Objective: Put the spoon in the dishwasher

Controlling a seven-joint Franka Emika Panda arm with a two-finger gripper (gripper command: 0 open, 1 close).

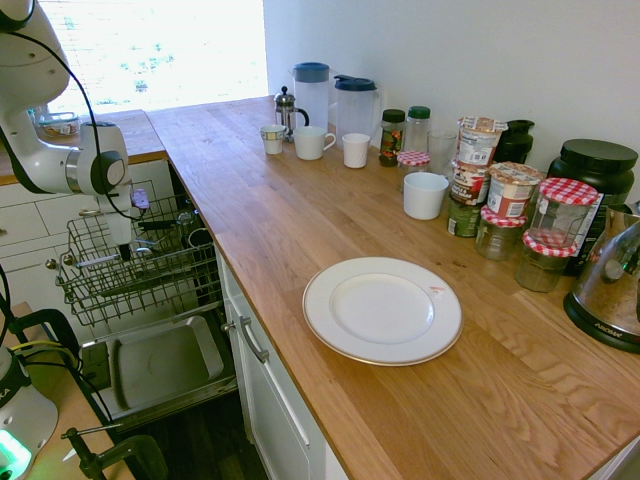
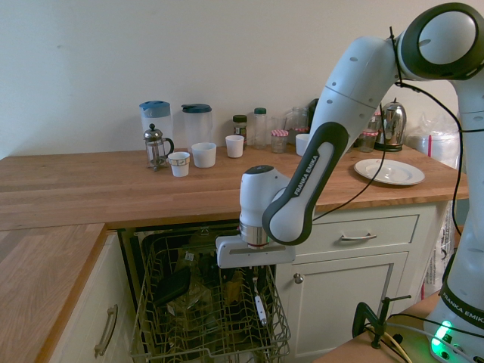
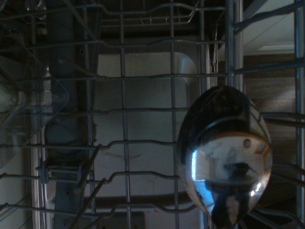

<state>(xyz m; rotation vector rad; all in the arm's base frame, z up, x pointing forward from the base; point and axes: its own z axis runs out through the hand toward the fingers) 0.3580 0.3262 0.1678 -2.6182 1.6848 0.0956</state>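
Claw: gripper [image 2: 255,281] hangs down inside the upper wire rack; fingers down among the wires in both outside views, pinched nearly shut.

First exterior view: arm comes in from the left over the open dishwasher [image 1: 140,300]; wrist sits just above the pulled-out upper rack [image 1: 120,265]. Grey inner door panel [image 1: 160,365] lies flat below. Spoon not made out here.

Second exterior view: spoon [image 2: 259,304] shows as a pale slim shape directly under the gripper, long axis near vertical, bowl end down, inside the rack [image 2: 212,318]. Whether it is held or already resting on wire: held.

Wrist view: spoon bowl [image 3: 224,155] fills the lower right, shiny, rising from the bottom edge, against rack wires [image 3: 124,143] with the door panel behind.

Judgement: spoon is held in the claw, handle toward it; next move likely a short descent and release.
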